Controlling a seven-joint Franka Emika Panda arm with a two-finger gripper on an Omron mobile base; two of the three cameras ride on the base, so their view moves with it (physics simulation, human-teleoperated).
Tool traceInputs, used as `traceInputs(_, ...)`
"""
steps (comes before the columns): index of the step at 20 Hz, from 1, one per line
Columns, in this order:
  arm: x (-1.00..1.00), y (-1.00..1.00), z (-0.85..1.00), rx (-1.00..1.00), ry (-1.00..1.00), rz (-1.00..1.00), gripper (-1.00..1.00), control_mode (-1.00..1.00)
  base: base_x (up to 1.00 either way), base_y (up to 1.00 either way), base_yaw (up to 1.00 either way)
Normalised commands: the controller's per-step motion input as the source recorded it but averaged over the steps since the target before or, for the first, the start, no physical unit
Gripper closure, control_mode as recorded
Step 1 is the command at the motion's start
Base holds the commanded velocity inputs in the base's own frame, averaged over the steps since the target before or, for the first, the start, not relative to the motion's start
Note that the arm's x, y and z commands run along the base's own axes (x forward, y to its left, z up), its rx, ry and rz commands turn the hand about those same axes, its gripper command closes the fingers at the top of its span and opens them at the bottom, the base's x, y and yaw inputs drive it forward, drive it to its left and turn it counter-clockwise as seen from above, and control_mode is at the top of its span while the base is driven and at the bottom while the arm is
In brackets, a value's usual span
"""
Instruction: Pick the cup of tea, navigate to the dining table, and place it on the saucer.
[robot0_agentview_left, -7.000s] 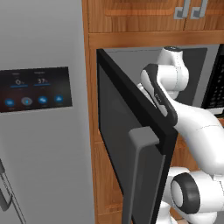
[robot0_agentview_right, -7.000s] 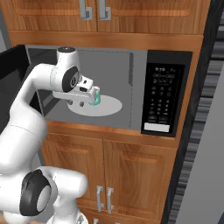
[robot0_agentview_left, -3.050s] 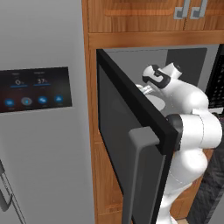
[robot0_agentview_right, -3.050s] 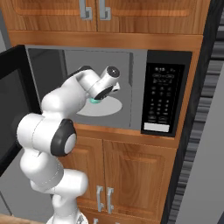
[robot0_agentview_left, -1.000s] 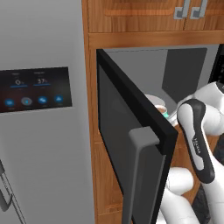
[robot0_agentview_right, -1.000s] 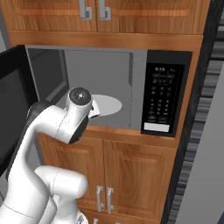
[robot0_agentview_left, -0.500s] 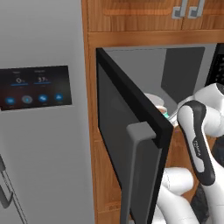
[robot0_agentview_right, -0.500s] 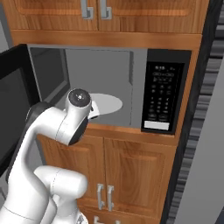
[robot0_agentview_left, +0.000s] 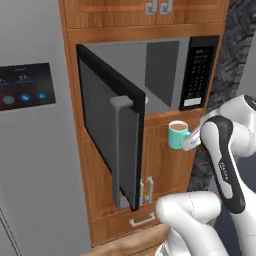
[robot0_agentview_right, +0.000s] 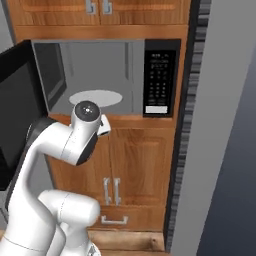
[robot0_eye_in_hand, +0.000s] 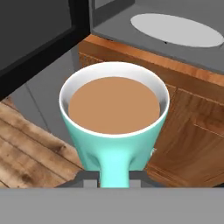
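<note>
The white arm's end effector (robot0_agentview_left: 188, 144) is pinching the handle of the small teal-green cup of tea (robot0_agentview_left: 177, 134), holding it upright in the air outside the built-in microwave (robot0_agentview_left: 165, 70), below its opening and in front of the wooden cabinet doors (robot0_agentview_right: 142, 160). The microwave's dark door (robot0_agentview_left: 107, 125) is standing wide open, with the round grey turntable (robot0_agentview_right: 96, 97) lying bare inside.
</note>
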Motion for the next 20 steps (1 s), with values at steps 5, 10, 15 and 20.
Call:
traceInputs(5,0.0,0.0,0.0,0.0,0.0,0.0,1.0,1.0,-0.06,0.21,-0.95)
traceInputs(10,0.0,0.0,0.0,0.0,0.0,0.0,1.0,1.0,0.0,0.19,-1.0)
traceInputs(15,0.0,0.0,0.0,0.0,0.0,0.0,1.0,1.0,0.0,0.19,-1.0)
traceInputs(20,0.0,0.0,0.0,0.0,0.0,0.0,1.0,1.0,0.0,0.19,-1.0)
